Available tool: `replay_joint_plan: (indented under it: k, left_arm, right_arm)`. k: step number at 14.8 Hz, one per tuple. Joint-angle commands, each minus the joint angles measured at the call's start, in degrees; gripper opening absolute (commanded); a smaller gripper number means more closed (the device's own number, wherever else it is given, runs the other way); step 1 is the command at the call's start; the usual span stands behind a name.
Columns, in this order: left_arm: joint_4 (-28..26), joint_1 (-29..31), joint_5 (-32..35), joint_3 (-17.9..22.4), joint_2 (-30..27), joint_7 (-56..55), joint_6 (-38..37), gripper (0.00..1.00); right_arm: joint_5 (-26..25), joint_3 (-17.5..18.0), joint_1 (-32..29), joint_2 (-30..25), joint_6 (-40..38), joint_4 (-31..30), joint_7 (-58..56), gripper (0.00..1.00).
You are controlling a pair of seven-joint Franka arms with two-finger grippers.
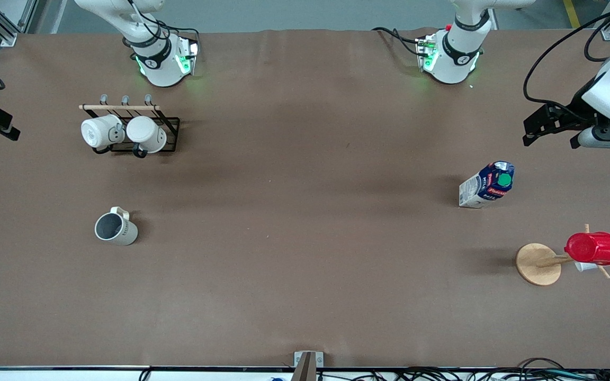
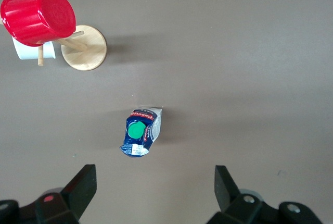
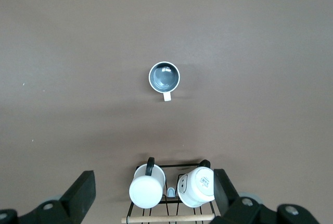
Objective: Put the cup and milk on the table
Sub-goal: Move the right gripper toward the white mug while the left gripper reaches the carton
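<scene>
Left gripper point(image 2: 152, 190) spread, high over milk point(image 1: 487, 185) | right gripper point(image 3: 153, 195) spread above rack point(image 1: 130, 129) | cup point(image 1: 116, 227) and milk stand on table point(image 1: 305, 238), released.

Matte brown table point(image 1: 294, 222) fills view; grey floor point(image 1: 284, 13) above; cables point(image 1: 495, 373) along near edge.

A robotics lab: two arm bases bolted to a brown-covered table point(image 1: 305, 264), cables along its edge.
</scene>
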Motion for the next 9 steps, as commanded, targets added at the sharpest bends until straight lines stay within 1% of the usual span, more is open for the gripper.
replay_joint_plan:
  k: [1, 9]
  left_arm:
    - [-0.1, 0.2, -0.1, 0.1, -1.0, 1.2, -0.8, 1.0]
    - [-0.2, 0.5, -0.2, 0.3, -1.0, 1.0, -1.8, 1.0]
  right_arm:
    - [-0.7, 0.4, -0.4, -1.6, 0.5, -1.9, -0.4, 1.0]
    - [-0.6, 0.4, -0.6, -1.3, 0.7, -1.9, -0.6, 1.0]
